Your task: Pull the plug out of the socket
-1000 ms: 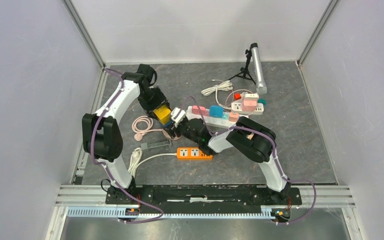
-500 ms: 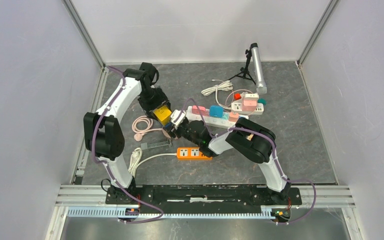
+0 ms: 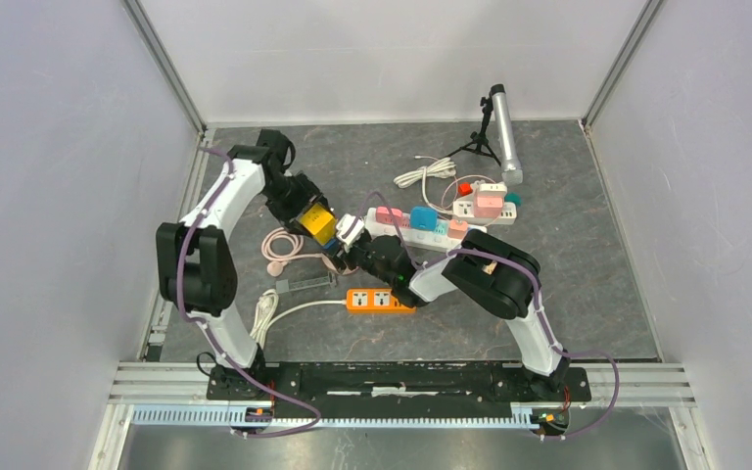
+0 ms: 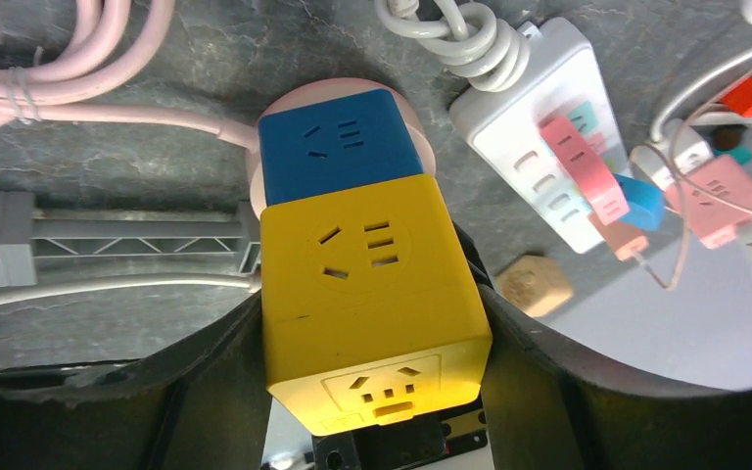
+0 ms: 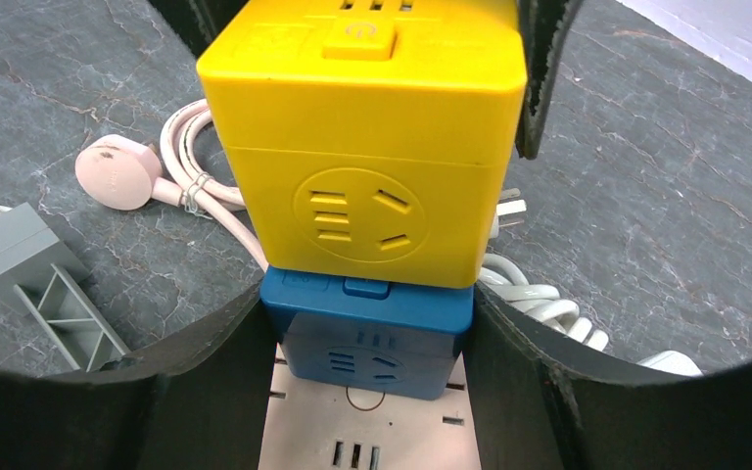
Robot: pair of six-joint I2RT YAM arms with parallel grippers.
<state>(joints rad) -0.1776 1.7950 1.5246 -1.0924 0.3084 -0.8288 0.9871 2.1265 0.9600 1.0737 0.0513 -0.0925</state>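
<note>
Firstly, pink cable (image 3: 276, 243): coiled on the table at the left, its pink plug lying loose beside the loops.
Grey bracket (image 3: 304, 284): flat on the table just below the coil.
Left gripper (image 4: 370, 304): pinching the yellow cube, one black finger pressed on each side.
Yellow cube (image 5: 372, 147): an adapter block with socket faces, near the table's middle and raised off it, seated flush against the blue cube with no gap at the seam.
Blue cube (image 4: 338, 142): between the yellow cube and the pink socket, touching both.
Pink socket (image 5: 352, 441): a round base under the blue cube, the pink cable running from it.
Right gripper (image 5: 367, 328): clamped on the blue cube, its fingers against two opposite sides.
Orange power strip (image 3: 380, 300): on the table below the right gripper, apart from the cubes.
White power strip (image 3: 406, 225): just right of the cubes, carrying pink and blue plugs.
Small tripod (image 3: 478, 147): near the back right, holding a grey bar.
</note>
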